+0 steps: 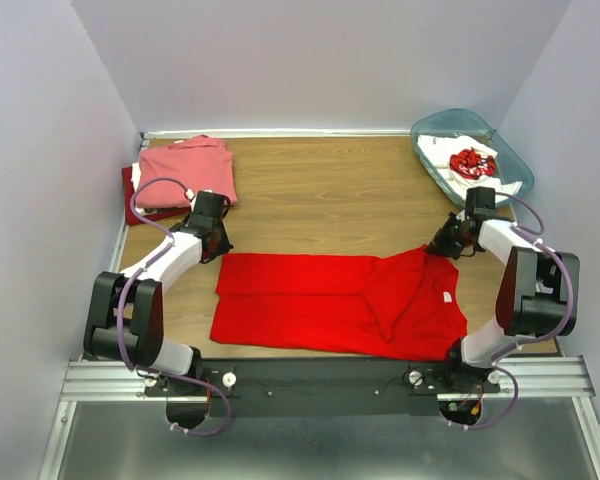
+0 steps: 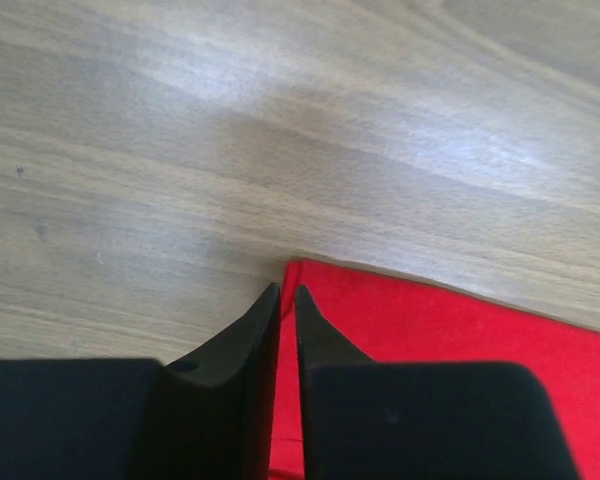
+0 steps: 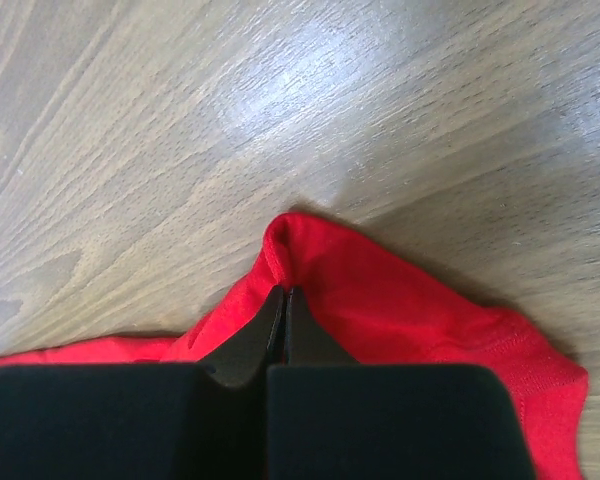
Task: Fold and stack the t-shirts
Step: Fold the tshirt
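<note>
The bright red t-shirt [image 1: 320,305] lies spread across the front of the table, its right part folded over, with a small white label [image 1: 446,297]. My left gripper [image 1: 213,242] is at its far-left corner. In the left wrist view its jaws [image 2: 288,294] are almost closed, with the shirt's edge [image 2: 450,325] between them. My right gripper [image 1: 447,243] is shut on the shirt's far-right corner, which bunches up at the fingertips [image 3: 285,292] in the right wrist view [image 3: 400,300]. A folded salmon-pink shirt [image 1: 187,170] lies on a darker red one [image 1: 128,183] at the back left.
A translucent teal bin [image 1: 510,160] at the back right holds a white shirt with red print [image 1: 467,160]. Walls close in on the left, back and right. Bare wood tabletop [image 1: 330,195] lies between the pile and the bin.
</note>
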`<state>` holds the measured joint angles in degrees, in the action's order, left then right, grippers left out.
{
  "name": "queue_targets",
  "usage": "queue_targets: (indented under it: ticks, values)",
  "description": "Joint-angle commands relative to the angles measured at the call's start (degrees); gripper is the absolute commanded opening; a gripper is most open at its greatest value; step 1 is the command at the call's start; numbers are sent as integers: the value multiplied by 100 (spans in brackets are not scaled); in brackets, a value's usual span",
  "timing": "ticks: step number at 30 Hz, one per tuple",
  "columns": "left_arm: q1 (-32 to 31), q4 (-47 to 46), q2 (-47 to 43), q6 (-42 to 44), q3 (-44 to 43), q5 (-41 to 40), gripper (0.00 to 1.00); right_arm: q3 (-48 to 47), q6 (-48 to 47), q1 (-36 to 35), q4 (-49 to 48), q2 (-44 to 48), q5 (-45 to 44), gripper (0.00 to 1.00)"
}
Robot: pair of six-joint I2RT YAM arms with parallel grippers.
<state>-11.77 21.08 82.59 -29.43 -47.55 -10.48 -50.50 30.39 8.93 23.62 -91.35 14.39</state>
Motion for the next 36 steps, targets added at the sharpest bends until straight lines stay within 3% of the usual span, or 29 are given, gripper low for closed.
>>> queue_targets:
  ticks: [1,4,15,29,36]
  values:
    - [-36,-16,240,-19,211,-60,26,75,-77,48,29,188,-77,1]
    - [-36,-121,354,-19,255,2,31,75,-69,48,38,223,-59,1]
    - [-36,-333,627,-1,220,116,32,75,-51,48,55,337,-33,0]
    - [-36,-333,-49,-247,202,371,32,93,-77,48,82,293,20,1]
    - [-36,-315,337,-177,237,283,32,93,-86,56,91,276,55,1]
